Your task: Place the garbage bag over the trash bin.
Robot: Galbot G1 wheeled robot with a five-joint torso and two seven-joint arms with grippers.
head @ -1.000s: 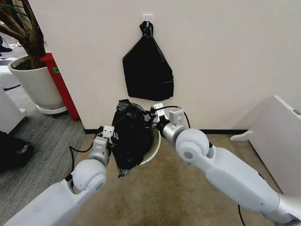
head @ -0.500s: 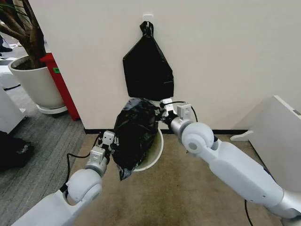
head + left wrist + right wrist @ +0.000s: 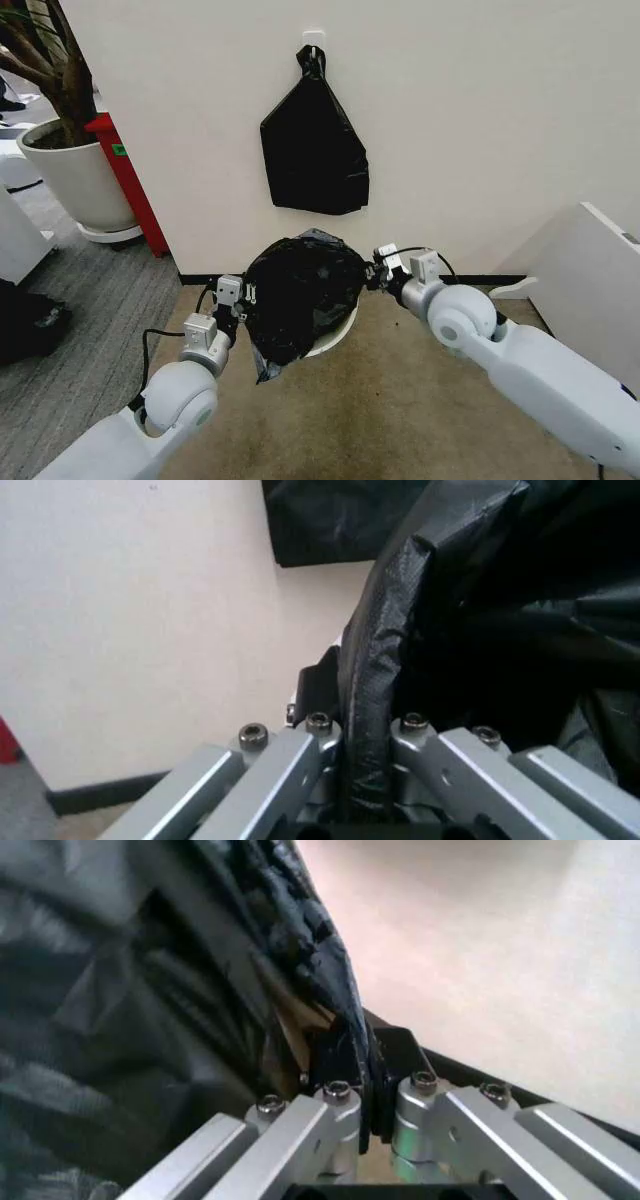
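Observation:
The glossy black garbage bag (image 3: 300, 295) is stretched wide between my two grippers, just above the cream-white trash bin (image 3: 340, 335), of which a strip of rim shows beneath it. My left gripper (image 3: 243, 297) is shut on the bag's left edge, and its wrist view has a fold of the garbage bag (image 3: 372, 705) pinched in the left gripper (image 3: 360, 727). On the opposite side my right gripper (image 3: 373, 275) is shut on the other edge; the garbage bag (image 3: 180, 1005) runs into the right gripper (image 3: 362, 1065).
A knotted black bag bundle (image 3: 314, 145) hangs on the wall right above the bin. A large white plant pot (image 3: 80, 180) and a red stand (image 3: 125, 170) are at the left. A white panel (image 3: 590, 290) leans at the right. Beige carpet lies in front.
My right gripper has swung right and down with its edge of the bag, and the left gripper shifted slightly. The bag has spread from a narrow hanging shape into a wide one over the bin.

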